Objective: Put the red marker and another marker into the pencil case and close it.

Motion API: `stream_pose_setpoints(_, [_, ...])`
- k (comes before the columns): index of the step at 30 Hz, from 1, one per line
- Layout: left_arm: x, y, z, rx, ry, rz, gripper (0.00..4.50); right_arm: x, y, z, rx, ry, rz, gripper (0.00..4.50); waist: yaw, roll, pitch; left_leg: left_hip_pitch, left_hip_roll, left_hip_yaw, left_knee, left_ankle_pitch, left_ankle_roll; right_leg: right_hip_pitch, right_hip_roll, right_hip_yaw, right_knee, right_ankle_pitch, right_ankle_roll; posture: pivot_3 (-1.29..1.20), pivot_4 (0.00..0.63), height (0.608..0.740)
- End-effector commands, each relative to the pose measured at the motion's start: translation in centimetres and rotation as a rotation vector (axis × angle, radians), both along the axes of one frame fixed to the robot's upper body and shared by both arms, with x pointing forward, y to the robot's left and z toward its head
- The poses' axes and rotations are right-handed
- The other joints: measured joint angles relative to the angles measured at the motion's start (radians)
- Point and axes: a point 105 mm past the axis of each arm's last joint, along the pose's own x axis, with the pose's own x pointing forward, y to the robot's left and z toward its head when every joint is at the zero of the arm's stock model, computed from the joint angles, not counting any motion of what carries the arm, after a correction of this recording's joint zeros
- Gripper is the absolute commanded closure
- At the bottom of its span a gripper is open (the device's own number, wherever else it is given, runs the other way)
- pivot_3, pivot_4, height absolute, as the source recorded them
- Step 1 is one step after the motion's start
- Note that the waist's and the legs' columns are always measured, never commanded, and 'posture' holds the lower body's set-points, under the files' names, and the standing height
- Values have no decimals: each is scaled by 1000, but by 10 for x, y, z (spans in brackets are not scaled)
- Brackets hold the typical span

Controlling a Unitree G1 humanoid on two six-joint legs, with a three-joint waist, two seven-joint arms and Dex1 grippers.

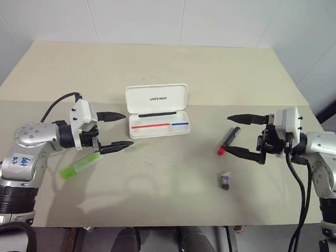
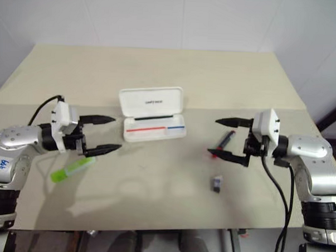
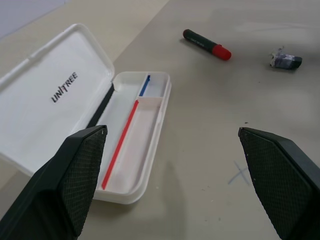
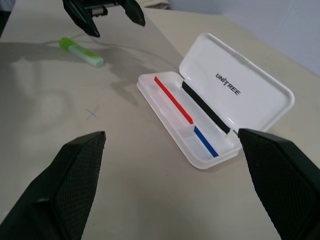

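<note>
A: Why were both grippers raised over the counter (image 1: pixel 176 65)?

B: Left gripper (image 1: pixel 115 132) and right gripper (image 1: pixel 241 135) had fingers spread wide, empty, presumably staged for pickup.

A: Task items?

B: Pencil case (image 1: pixel 157 111), centre frame, lay open, holding neither marker. Red marker (image 1: pixel 228 141) lay centre-right; green highlighter (image 1: pixel 80 165) lower left.

A pale beige tabletop (image 1: pixel 170 193) carries four things. Near its middle lies the white pencil case (image 1: pixel 157 110), open, its lid printed "UNITREE" tilted back and a red-and-blue line running along the tray inside. To the robot's right of it the red marker (image 1: pixel 228 141) lies flat, red cap toward the near edge. Closer to that edge rests a small dark grey clip-like object (image 1: pixel 225 180). Well apart, on the left, lies the lime-green highlighter (image 1: pixel 80 166).
</note>
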Motion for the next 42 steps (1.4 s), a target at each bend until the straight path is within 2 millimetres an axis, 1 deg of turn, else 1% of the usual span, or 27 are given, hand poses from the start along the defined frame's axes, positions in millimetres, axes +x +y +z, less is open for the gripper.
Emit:
stream_pose_setpoints(1, [2,5,12,13,-51,17,32,1,2,16,29,-58,13,0,-1,0,0,0,0,0,0,0,0,0,0,0,0,0,0,0,150,740])
stream_pose_setpoints(4, [4,4,9,13,-61,28,32,-3,4,7,-10,-3,40,0,0,0,0,0,0,0,0,0,0,0,0,0,0,0,0,0,150,740])
stream_pose_setpoints(7, [4,3,12,0,-65,30,32,0,6,11,-9,-13,29,0,1,0,0,0,0,1,0,0,1,0,0,1,0,0,0,0,150,740])
stream_pose_setpoints(10, [7,7,15,14,-72,30,32,2,11,14,-9,-29,30,0,1,0,0,0,0,1,0,0,1,0,0,1,0,0,0,0,150,740])
stream_pose_setpoints(16, [15,6,19,43,-81,8,32,2,26,9,17,-40,50,0,-1,0,0,1,0,2,1,0,1,0,1,2,1,0,1,0,150,740])
stream_pose_setpoints(19, [17,8,19,65,-68,-14,658,0,41,11,42,-56,82,0,-1,0,0,0,0,2,1,0,1,0,1,2,1,0,1,0,150,740])
stream_pose_setpoints(20, [18,9,17,81,-60,-20,924,0,44,10,46,-60,92,0,-1,0,1,0,0,2,1,-1,1,0,1,2,1,0,1,0,150,740])
stream_pose_setpoints(22, [23,8,13,125,-57,-23,1597,0,51,9,55,-61,110,0,0,0,1,0,1,2,1,-1,1,-1,2,2,1,0,1,0,150,740])
stream_pose_setpoints(25, [29,3,11,177,-43,-61,1597,-4,64,12,59,-69,157,0,1,0,1,0,0,2,2,-1,1,-1,1,2,1,0,1,0,150,740])
stream_pose_setpoints(28, [43,-2,-3,319,-51,-76,1597,-8,72,14,67,-77,201,0,4,0,1,0,0,2,2,-1,1,-1,2,2,2,1,1,0,150,740])
stream_pose_setpoints(31, [54,-11,-9,362,-40,-97,1597,-10,79,16,79,-83,228,0,5,0,1,0,0,2,2,-1,1,-1,2,2,2,1,1,0,150,740])
stream_pose_setpoints(34, [61,-16,-15,410,-30,-118,1597,-11,84,15,84,-86,237,0,4,0,1,0,0,3,2,-1,1,-1,2,2,2,1,1,0,150,740])
stream_pose_setpoints(37, [63,-31,-19,424,-22,-168,1597,-12,85,13,91,-90,236,0,2,0,1,0,0,3,2,-1,2,-1,2,2,1,1,1,0,150,740])
stream_pose_setpoints(42, [65,-36,-29,460,6,-179,1597,-14,85,12,100,-95,222,0,0,0,1,0,1,3,2,-1,2,-1,2,3,2,1,1,0,150,740])
